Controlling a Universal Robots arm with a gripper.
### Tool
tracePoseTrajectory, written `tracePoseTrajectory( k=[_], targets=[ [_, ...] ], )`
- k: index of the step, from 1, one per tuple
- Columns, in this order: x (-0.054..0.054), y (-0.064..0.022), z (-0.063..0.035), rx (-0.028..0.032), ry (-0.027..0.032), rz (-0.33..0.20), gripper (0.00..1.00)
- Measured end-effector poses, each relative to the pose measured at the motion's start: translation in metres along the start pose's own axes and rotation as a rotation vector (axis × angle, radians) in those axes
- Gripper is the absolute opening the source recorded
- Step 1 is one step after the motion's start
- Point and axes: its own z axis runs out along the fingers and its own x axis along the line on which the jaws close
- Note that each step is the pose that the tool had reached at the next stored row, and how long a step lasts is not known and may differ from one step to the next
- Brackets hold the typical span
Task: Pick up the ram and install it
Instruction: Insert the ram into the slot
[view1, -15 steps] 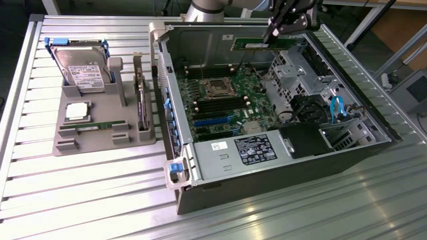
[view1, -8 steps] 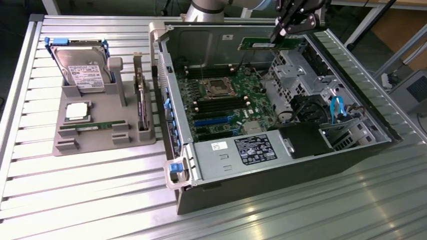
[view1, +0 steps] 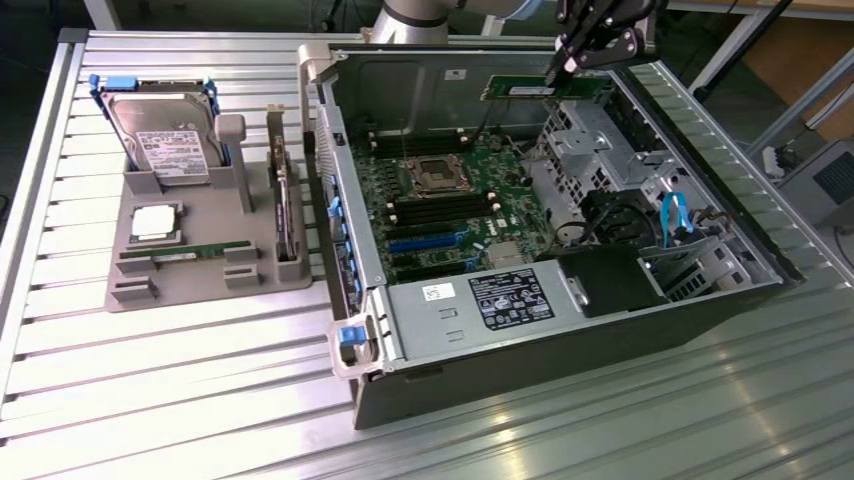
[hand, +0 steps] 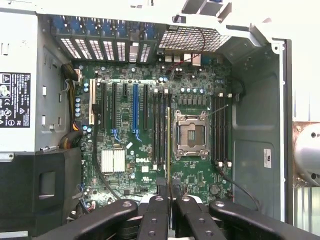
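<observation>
Strong light is pouring down from above, glaring white off the ribbed table (view1: 174, 400). Through my wrist camera the case rim (hand: 240, 20) is washing out, the motherboard (hand: 125, 165) is glowing evenly, and my pincer (hand: 169, 192) is looming dark.

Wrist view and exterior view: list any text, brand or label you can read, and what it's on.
"DELL": white print on the motherboard.
Power supply label: warning symbols and fine print, too small to read.
White sticker on the case wall: too small to read.
Hard drive label: print too blurred to read.
</observation>
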Motion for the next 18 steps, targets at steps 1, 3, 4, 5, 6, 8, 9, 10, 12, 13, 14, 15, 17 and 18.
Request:
tracePoseTrajectory(
  k=[1,3,4,5,6,8,9,10,12,13,14,15,17,18],
  targets=[
    [0.0000,0.0000,0.0002,0.0000,0.0000,0.000,0.12],
    [0.0001,-0.0001,0.0006,0.0000,-0.0001,0.000,0.12],
    [0.0001,-0.0001,0.0007,0.0000,0.0000,0.000,0.12],
    [0.0001,-0.0001,0.0009,0.0000,0.0000,0.000,0.12],
    [0.0002,-0.0001,0.0011,0.0000,0.0000,0.000,0.12],
    [0.0003,0.0003,0.0017,0.0000,0.0000,0.000,0.12],
    [0.0003,0.0004,0.0020,0.0000,0.0000,0.000,0.12],
    [0.0004,0.0005,0.0027,0.0000,0.0000,0.000,0.12],
    [0.0005,0.0010,0.0036,0.0000,0.0000,0.000,0.12],
    [0.0006,0.0013,0.0040,0.0000,0.0000,0.000,0.12],
    [0.0006,0.0015,0.0043,0.0000,0.0000,0.000,0.12],
    [0.0007,0.0018,0.0047,0.0000,0.0000,0.000,0.12],
    [0.0008,0.0022,0.0054,0.0000,0.0001,0.000,0.12],
    [0.0008,0.0025,0.0057,0.0000,0.0000,0.000,0.12]
  ],
)
